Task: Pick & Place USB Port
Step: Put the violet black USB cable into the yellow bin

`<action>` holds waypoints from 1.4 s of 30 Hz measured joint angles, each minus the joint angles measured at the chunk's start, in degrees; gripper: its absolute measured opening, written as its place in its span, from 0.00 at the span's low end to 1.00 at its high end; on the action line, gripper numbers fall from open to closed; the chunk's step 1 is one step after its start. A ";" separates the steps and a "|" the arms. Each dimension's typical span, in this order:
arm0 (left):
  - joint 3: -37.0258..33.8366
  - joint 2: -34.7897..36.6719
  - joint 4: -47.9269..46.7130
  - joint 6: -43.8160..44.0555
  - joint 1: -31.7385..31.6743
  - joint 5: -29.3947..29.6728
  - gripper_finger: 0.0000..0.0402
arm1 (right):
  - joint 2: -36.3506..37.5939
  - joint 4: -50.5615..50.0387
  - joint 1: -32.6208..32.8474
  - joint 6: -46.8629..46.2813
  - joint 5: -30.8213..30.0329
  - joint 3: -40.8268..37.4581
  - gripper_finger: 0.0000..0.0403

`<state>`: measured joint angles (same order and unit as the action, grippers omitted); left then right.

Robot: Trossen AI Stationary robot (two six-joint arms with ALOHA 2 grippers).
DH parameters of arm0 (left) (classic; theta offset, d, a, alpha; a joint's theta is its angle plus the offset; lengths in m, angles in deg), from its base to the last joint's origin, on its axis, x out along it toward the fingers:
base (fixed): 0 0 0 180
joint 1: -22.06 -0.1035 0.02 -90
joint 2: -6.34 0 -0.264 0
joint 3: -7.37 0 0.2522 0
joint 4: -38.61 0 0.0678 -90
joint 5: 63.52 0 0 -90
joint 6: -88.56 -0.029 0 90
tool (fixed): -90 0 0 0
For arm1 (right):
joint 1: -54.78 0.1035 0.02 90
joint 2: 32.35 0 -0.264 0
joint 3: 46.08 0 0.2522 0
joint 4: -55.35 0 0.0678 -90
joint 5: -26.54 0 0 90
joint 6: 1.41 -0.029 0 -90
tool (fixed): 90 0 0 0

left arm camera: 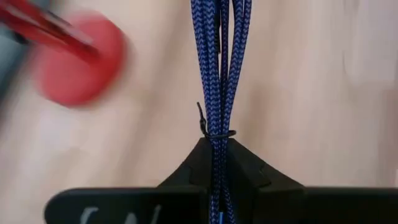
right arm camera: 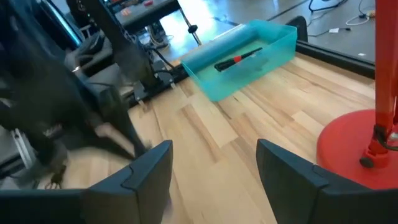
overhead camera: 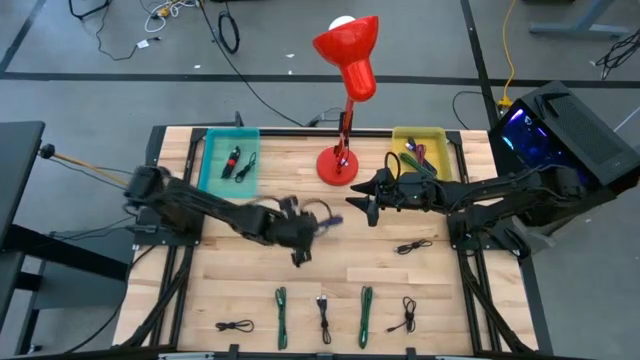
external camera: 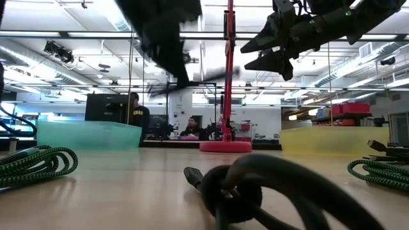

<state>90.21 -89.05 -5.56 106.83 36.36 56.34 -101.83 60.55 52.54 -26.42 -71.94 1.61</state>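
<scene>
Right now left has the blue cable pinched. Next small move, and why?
Probably carry it toward the right gripper. The left gripper is shut on the blue braided cable, which hangs above the wooden table in the low view. The right gripper waits open near the red lamp.

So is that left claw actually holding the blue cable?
Yes, the left gripper is shut on the blue braided cable, whose bundled strands run straight out from between its dark fingers.

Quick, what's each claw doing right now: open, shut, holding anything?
Left claw: shut on the blue braided cable, above the table's middle.
Right claw: open, holding nothing, near the red lamp base.
</scene>
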 joint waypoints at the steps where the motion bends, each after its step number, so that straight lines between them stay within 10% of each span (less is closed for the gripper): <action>1: -0.54 2.61 0.39 -0.05 0.00 2.11 0.07 | 0.00 0.07 0.00 0.35 0.05 0.00 0.58; 14: -21.44 24.41 41.91 -11.06 -4.18 -2.25 0.07 | 0.00 16.47 4.90 8.70 -0.01 0.00 0.58; 42: -25.43 5.30 83.14 -6.33 -11.42 -16.65 0.07 | -0.47 19.30 7.03 9.49 -6.43 0.00 0.58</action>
<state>64.78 -83.75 77.58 100.50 24.94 39.69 -102.30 79.85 59.58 -16.93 -78.37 1.61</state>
